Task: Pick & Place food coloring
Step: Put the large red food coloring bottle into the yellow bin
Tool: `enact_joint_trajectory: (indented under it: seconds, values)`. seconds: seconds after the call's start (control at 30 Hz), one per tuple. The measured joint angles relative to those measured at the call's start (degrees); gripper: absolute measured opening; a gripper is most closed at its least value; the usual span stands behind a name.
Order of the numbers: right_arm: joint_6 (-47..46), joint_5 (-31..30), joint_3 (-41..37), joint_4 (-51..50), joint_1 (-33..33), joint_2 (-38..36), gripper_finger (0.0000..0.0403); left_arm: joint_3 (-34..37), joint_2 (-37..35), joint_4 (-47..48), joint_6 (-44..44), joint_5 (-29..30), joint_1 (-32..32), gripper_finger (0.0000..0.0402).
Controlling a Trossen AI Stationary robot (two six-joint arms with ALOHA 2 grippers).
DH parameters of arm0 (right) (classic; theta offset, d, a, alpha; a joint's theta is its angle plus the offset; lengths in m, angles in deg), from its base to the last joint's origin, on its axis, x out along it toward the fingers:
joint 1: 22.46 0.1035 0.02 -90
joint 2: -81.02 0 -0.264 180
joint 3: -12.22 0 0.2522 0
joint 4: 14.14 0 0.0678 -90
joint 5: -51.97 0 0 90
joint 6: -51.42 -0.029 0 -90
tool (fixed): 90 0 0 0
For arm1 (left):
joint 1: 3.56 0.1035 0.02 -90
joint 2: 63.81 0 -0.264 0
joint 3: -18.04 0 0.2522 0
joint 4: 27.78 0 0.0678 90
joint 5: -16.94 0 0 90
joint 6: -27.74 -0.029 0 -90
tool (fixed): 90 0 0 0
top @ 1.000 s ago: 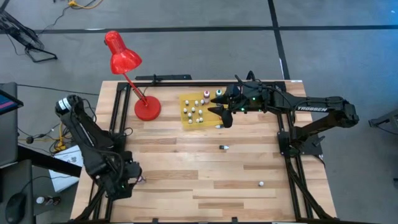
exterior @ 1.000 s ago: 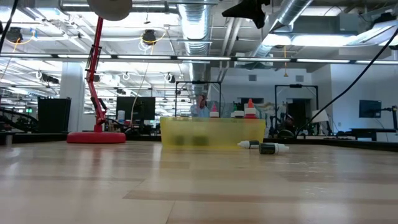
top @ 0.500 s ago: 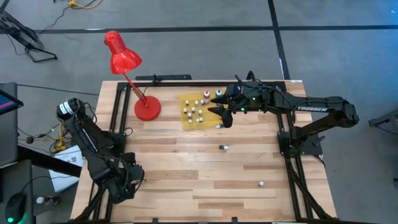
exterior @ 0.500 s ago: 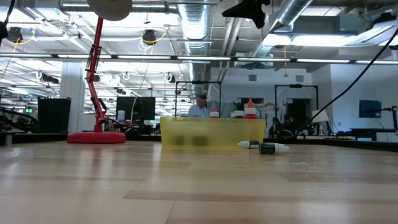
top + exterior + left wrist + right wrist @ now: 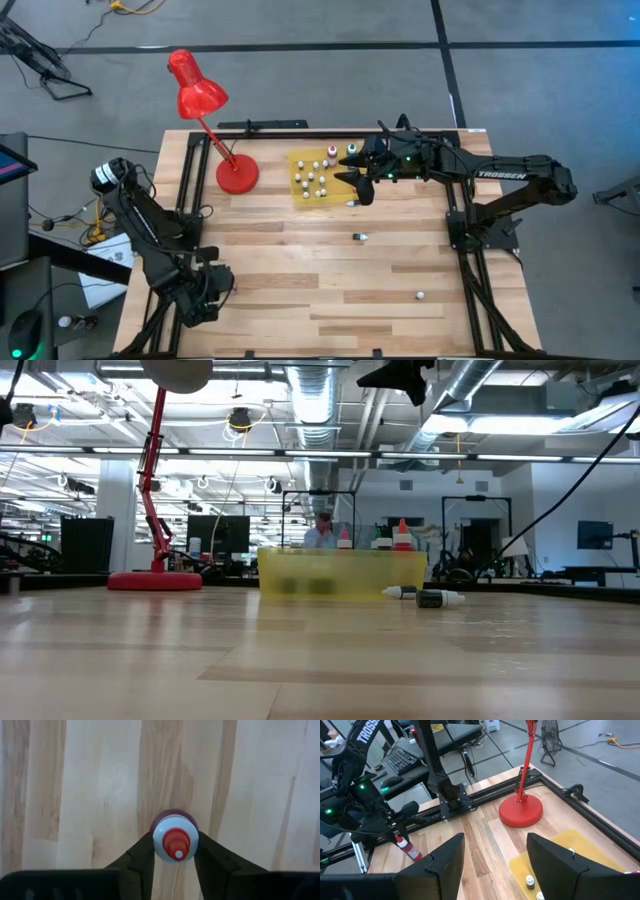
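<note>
Item: food coloring, small bottles. One red-capped bottle (image 5: 174,841) sits pinched between the fingers of the left hand (image 5: 207,290), lower left of the high view; the grip sits at the collar below the cap. Others stand on the yellow mat (image 5: 318,178), upper centre; two lie loose on the tabletop (image 5: 300,260). Handling, judged: light, stiff plastic, smooth and round, apt to slip or topple; take at the body. Right hand (image 5: 357,186) hovers open by the mat, empty.
</note>
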Motion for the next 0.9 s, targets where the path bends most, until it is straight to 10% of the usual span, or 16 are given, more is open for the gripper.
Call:
enact_joint_trajectory:
  seconds: [0.4,0.9]
  values:
    - [0.00,0.00,0.00,0.00,0.00,0.00,0.0205,-5.35,0.01,-1.05,-15.28,7.18,9.39,0.0098]
    - [-0.01,-0.01,0.00,0.01,-0.01,0.01,0.0205,-9.75,-0.01,-19.68,-52.50,7.59,39.13,0.0098]
